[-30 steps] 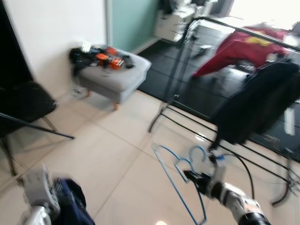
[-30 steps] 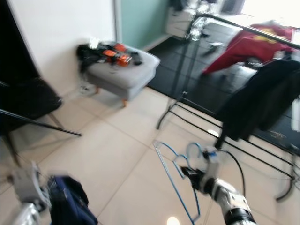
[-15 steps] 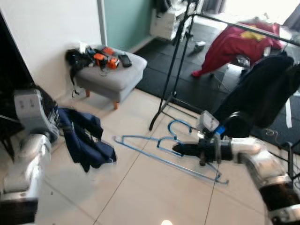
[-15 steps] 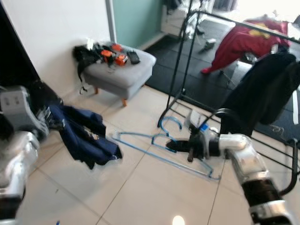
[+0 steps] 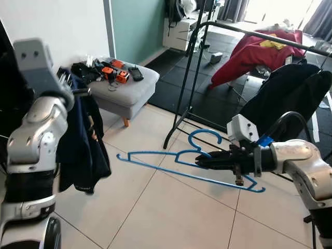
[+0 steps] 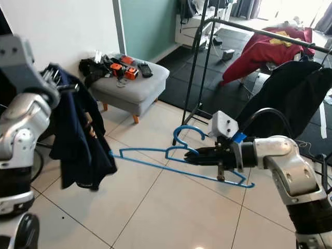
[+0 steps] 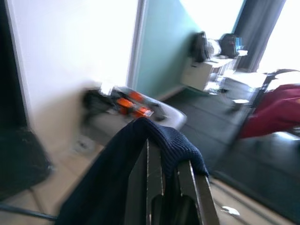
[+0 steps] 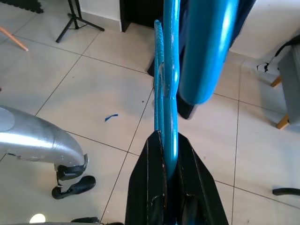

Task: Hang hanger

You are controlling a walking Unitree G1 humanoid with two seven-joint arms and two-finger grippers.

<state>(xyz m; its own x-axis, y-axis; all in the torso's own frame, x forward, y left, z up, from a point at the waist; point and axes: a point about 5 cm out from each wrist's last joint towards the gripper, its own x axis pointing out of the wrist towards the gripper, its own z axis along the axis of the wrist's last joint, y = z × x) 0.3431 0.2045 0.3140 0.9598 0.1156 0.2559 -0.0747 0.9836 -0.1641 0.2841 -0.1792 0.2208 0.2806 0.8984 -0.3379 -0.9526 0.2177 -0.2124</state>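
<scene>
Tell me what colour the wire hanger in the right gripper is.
Bright blue wire hanger, clearest in the right eye view.

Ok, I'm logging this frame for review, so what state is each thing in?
Blue hanger: bare, held upright in the right gripper.
Navy garment: hanging from the raised left gripper.
Black jacket: draped on the clothes rack.
Red garment: crumpled behind the rack.

Left wrist view blurred, navy garment point(image 7: 140, 164) drapes over left hand point(image 7: 161, 187) fingers, hiding their tips; items on ottoman point(image 5: 127, 88) too small.
</scene>
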